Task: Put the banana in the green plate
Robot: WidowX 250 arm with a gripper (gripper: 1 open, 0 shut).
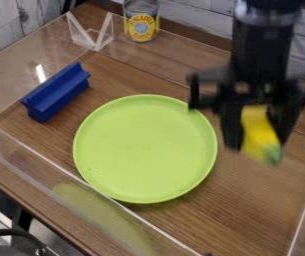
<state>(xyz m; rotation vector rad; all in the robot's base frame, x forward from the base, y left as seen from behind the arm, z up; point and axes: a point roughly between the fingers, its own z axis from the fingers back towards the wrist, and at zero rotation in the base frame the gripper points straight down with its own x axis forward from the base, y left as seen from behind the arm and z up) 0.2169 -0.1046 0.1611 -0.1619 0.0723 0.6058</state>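
Gripper (258, 128) around curved yellow banana (259, 135), beside round green plate (144, 148)

**No legible text**

Nothing in the view can be read. The only printed surface is a yellow and blue label on the small jar (141, 26), which stands well behind the green plate (144, 148) at the back of the counter; its markings are too blurred to make out.

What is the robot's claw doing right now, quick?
Gripper: shut on the banana, holding it up in the air beside the green plate.
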